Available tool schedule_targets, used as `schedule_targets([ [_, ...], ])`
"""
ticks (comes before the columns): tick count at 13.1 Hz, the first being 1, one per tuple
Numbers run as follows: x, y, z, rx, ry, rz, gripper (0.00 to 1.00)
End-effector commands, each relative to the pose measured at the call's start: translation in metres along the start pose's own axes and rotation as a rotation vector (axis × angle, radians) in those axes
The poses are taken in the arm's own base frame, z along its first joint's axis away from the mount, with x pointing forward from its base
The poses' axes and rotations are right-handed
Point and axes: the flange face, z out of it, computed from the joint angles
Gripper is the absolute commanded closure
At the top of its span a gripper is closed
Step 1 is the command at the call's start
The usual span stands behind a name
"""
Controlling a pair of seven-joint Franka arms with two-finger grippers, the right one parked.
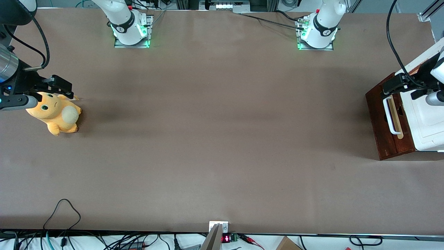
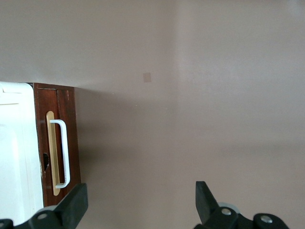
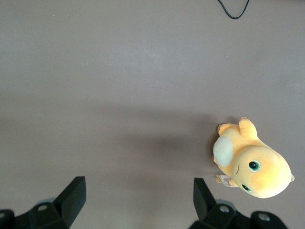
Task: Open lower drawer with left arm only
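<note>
Brown counter (image 1: pixel 222 139) bearing an orange plush toy (image 1: pixel 55 113) toward the parked arm's end and a dark wooden drawer box (image 1: pixel 390 125) toward the working arm's; gripper (image 1: pixel 399 85) above the box.

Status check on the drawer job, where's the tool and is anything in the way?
Tool open, above the cabinet, off the white handle. Lower drawer looks shut, untouched. Nothing blocking the drawer front; plush toy sits toward the parked arm's end.

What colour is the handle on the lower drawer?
White, on a pale wood strip of the lower drawer; clearest in the left wrist view. The open tool hovers above it.
</note>
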Motion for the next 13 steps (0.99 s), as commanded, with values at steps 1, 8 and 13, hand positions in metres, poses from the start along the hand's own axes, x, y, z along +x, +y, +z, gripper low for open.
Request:
schedule_targets([
  [1, 0.0, 0.003, -0.008, -0.01, -0.002, -0.007, 0.0],
  [8, 0.002, 0.001, -0.005, -0.011, -0.003, -0.007, 0.0],
  [13, 0.007, -0.003, 0.005, -0.014, -0.021, -0.009, 0.0],
])
